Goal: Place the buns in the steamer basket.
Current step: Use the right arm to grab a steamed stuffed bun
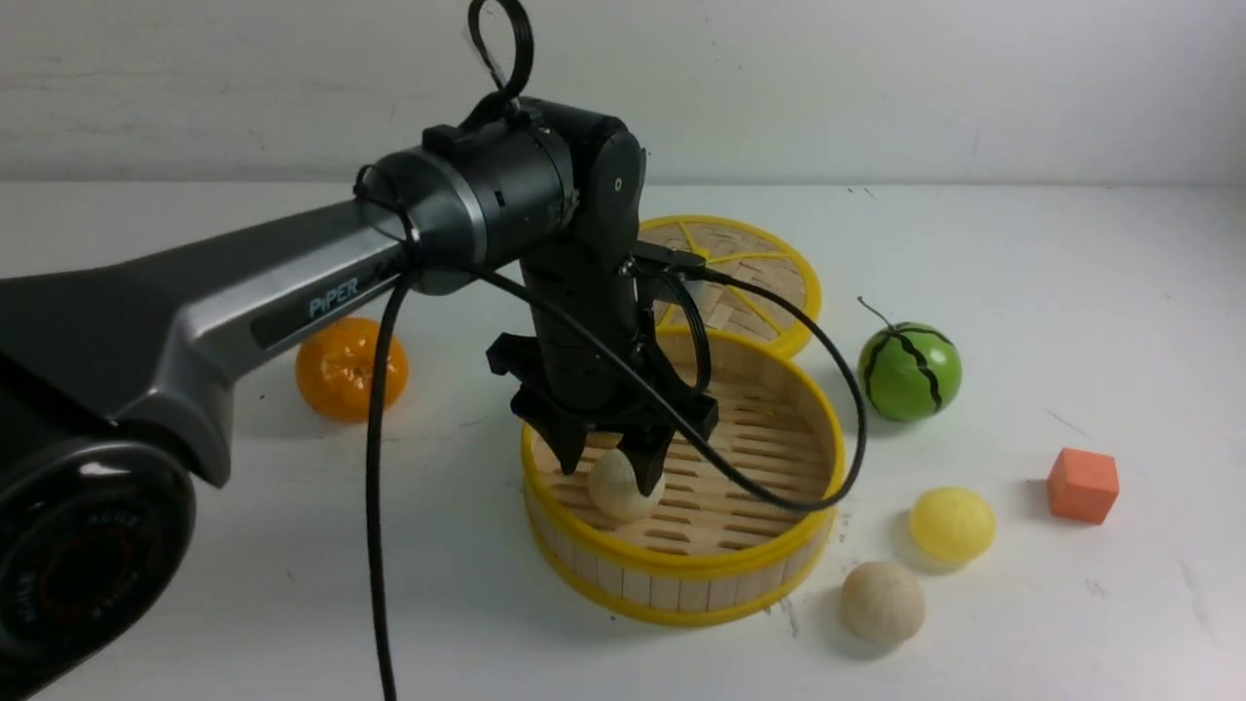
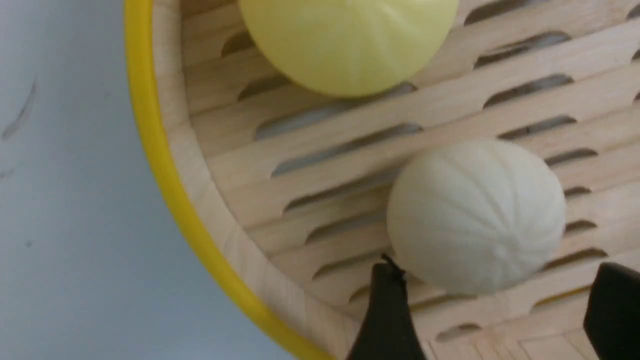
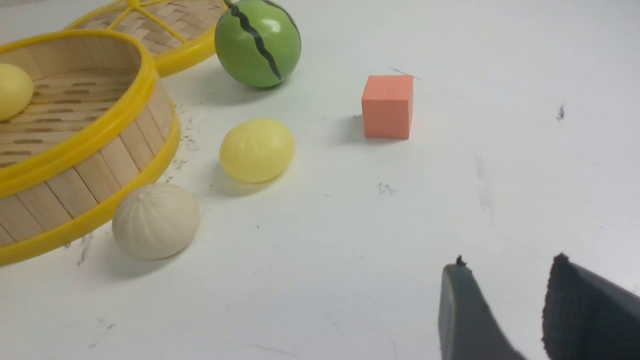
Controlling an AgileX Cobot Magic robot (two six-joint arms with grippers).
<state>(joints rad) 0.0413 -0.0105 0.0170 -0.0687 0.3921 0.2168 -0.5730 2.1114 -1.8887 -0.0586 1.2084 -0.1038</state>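
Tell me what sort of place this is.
Probably a robot test bench, not a kitchen: a bare white table against a blank wall, a robot arm over a steamer basket, and toy items like a watermelon ball and an orange cube.

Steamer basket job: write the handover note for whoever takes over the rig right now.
Left claw: open, astride the inner cream bun, which rests on the slats of the steamer basket.
Right claw: open, empty, over the table.
Done: inner cream bun and inner yellow bun are in the basket.
Left to do: outer yellow bun and outer cream bun, both on the table to the basket's right.
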